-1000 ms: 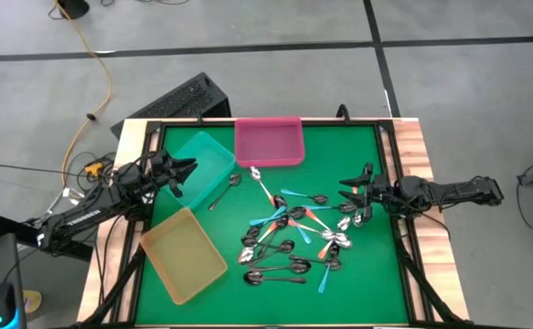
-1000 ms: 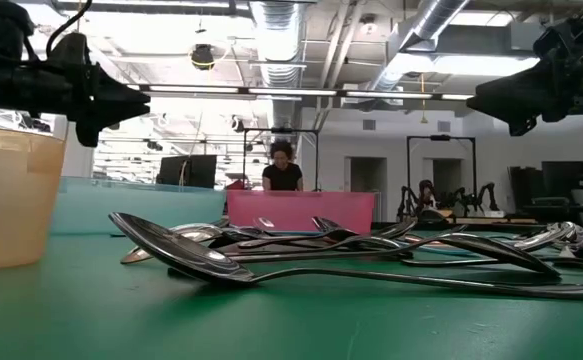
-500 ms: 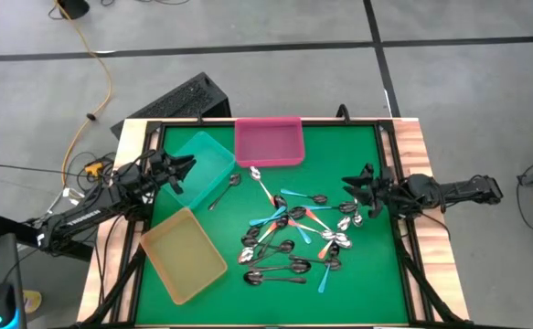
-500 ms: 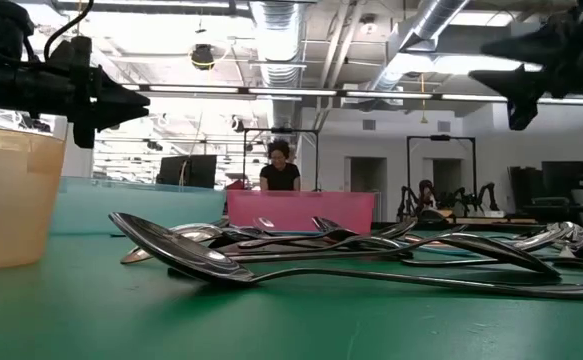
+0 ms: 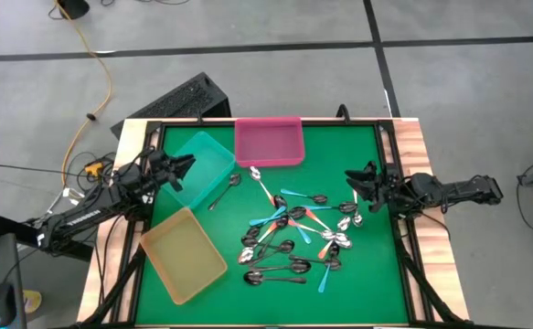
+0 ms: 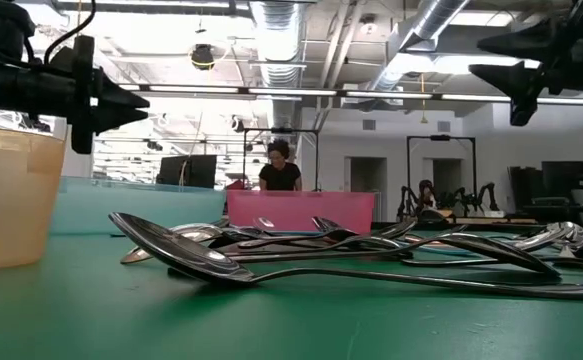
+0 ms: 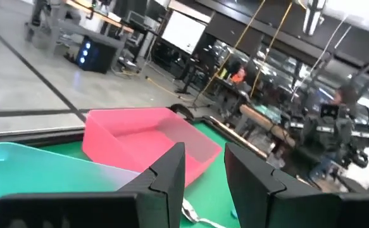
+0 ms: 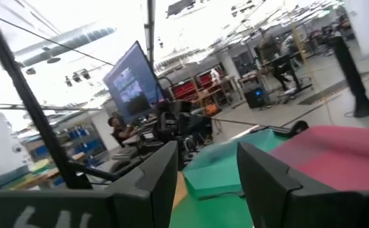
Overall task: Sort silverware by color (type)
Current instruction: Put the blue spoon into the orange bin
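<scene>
Over the last second the right gripper [image 5: 352, 180] has drawn back toward the right rim of the green felt table [image 5: 357, 283] and risen slightly, away from the spoons it hung over; the left gripper [image 5: 186, 166] has not shifted. The right arm reaches in level from the right side, its two dark fingers parted with nothing between them, hovering above the mat just beside the outermost spoons. The left arm stretches in from the left edge, its fingers slightly parted with nothing between them, poised over the near corner of the translucent teal plastic tray [image 5: 204, 167]. The silverware, a loose heap of small spoons with shiny metal bowls and light blue, orange-red or dark handles [image 5: 293, 233], lies on the mat right of centre, with one spoon [image 5: 222, 192] apart just beside the teal tray. The pink plastic tray [image 5: 269, 142] sits against the far edge, the yellow plastic tray [image 5: 183, 254] tilted near the left front. Bare felt lies open along the front edge and in the far right corner.
</scene>
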